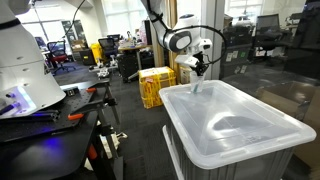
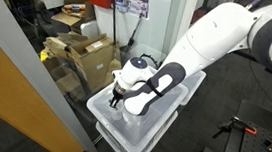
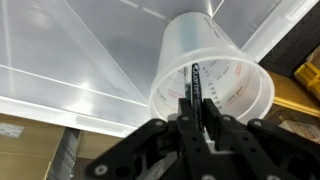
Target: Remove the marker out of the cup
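Note:
In the wrist view the small translucent whitish cup (image 3: 215, 70) stands on the lid of the big bin, its mouth facing the camera. The thin dark marker (image 3: 192, 85) reaches down into it. My gripper (image 3: 192, 112) is shut on the marker's upper end, right at the cup's rim. In an exterior view the gripper (image 1: 198, 72) hangs over the far end of the bin lid (image 1: 235, 125), with the cup (image 1: 197, 87) faint below it. In an exterior view the cup shows faintly, and the gripper (image 2: 117, 100) is low over the lid (image 2: 136, 126).
The big translucent white lidded bin fills the foreground. Yellow crates (image 1: 155, 85) stand on the floor behind it. Cardboard boxes (image 2: 83, 56) sit beside the bin. A glass panel (image 2: 26, 66) is close by. A desk with tools (image 1: 50, 110) stands to one side.

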{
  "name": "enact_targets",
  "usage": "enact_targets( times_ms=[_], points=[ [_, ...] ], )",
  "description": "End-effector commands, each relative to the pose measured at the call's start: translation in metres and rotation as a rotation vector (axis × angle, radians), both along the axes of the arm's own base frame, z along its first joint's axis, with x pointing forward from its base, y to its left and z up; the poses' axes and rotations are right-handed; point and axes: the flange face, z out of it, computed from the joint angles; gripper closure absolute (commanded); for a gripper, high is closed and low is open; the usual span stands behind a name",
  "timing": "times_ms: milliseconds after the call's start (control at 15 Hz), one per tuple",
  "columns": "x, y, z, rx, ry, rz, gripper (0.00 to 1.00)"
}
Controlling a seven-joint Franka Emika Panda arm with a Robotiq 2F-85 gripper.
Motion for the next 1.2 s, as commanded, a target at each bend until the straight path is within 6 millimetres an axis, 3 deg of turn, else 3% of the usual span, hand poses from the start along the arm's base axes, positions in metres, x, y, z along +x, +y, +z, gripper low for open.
enact_targets(
  times_ms=[0, 533, 1133],
  points=[
    [-0.006, 0.007, 0.015, -0.038, -0.008, -0.02, 0.95],
    [-0.009, 0.017, 0.029, -0.104, -0.041, -0.034, 0.95],
    [-0.017, 0.024, 0.059, -0.151, -0.097, -0.04, 0.95]
  ],
)
